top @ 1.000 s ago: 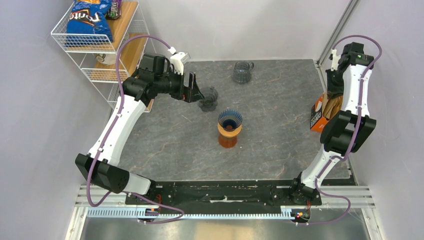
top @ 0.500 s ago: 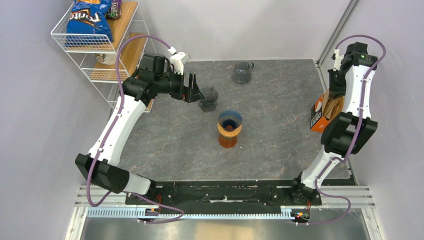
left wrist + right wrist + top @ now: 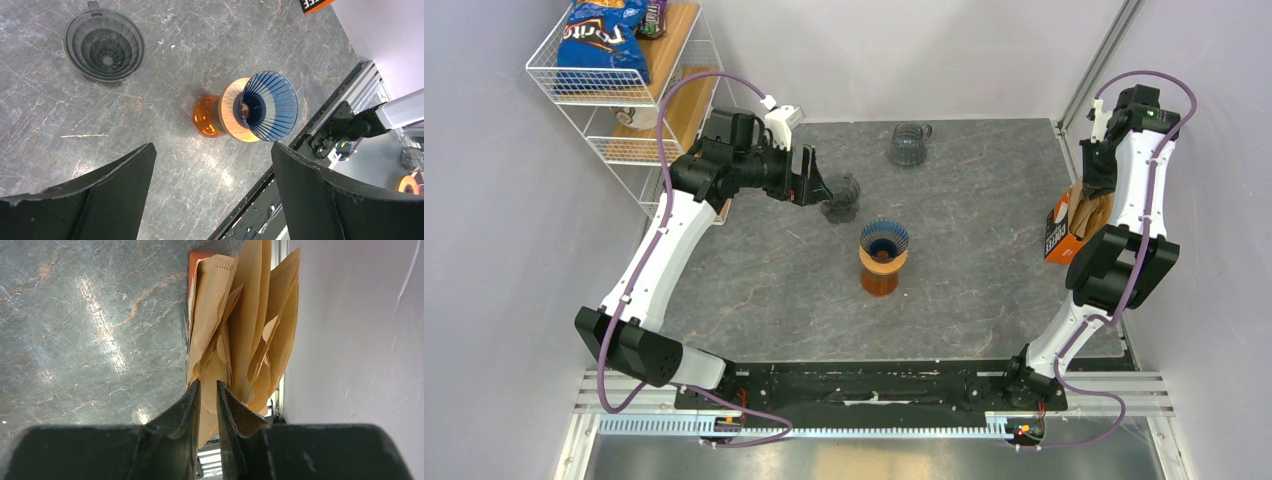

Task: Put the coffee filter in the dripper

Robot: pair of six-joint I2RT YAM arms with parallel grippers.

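Filter box half hidden behind right arm.

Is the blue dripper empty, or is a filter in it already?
Empty: the left wrist view looks into the blue dripper and shows bare ribs, no paper.

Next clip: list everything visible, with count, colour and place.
dripper: one, blue, on an orange stand, centre of the table
grey drippers: two, smoky, one far centre, another nearer, left of centre
filter box: one, orange, right table edge
paper filters: a bunch, brown, upright in the box
wire shelf: one, white, far left
chip bag: one, blue, top shelf
left gripper: one, black jaws wide open, empty
right gripper: one, black jaws slightly open over the filters at the box
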